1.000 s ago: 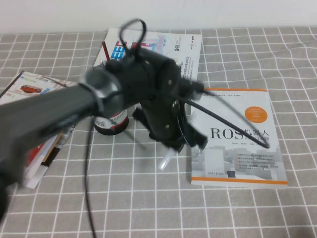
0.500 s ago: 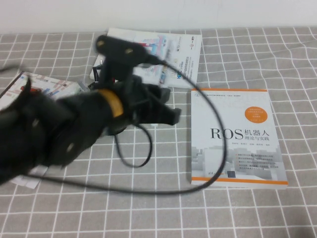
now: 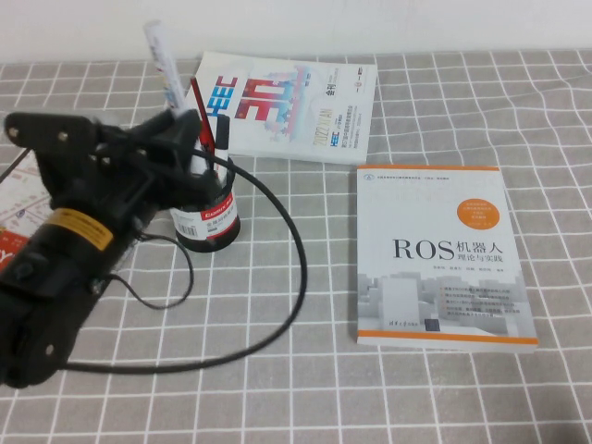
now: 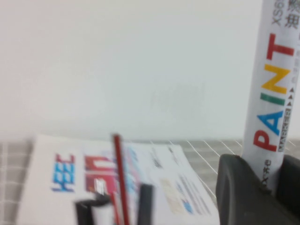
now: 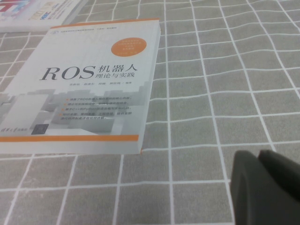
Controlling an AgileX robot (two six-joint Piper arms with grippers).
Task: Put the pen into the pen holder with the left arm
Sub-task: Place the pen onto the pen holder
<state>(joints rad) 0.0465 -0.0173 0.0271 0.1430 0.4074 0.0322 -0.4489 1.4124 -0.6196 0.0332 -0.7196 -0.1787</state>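
My left gripper (image 3: 181,132) is shut on the white PAINT pen (image 3: 163,58) and holds it upright, its cap end pointing up. It sits just above and left of the black mesh pen holder (image 3: 209,225), which has a red-and-white label. A red pencil (image 3: 204,115) stands in the holder. In the left wrist view the pen (image 4: 273,91) rises from between the left gripper's (image 4: 263,165) black fingers (image 4: 239,192), with the red pencil (image 4: 120,178) to its left. The right gripper (image 5: 268,185) is shut and empty over the checked cloth, out of the high view.
A ROS book (image 3: 446,254) lies on the right of the checked cloth. A white magazine (image 3: 287,102) lies behind the holder and another (image 3: 18,203) under the left arm. A black cable (image 3: 277,314) loops across the cloth in front of the holder.
The left arm has swung back from mid-table to the left. The pen, earlier pointing down near the ROS book, now stands upright in the gripper beside the holder.
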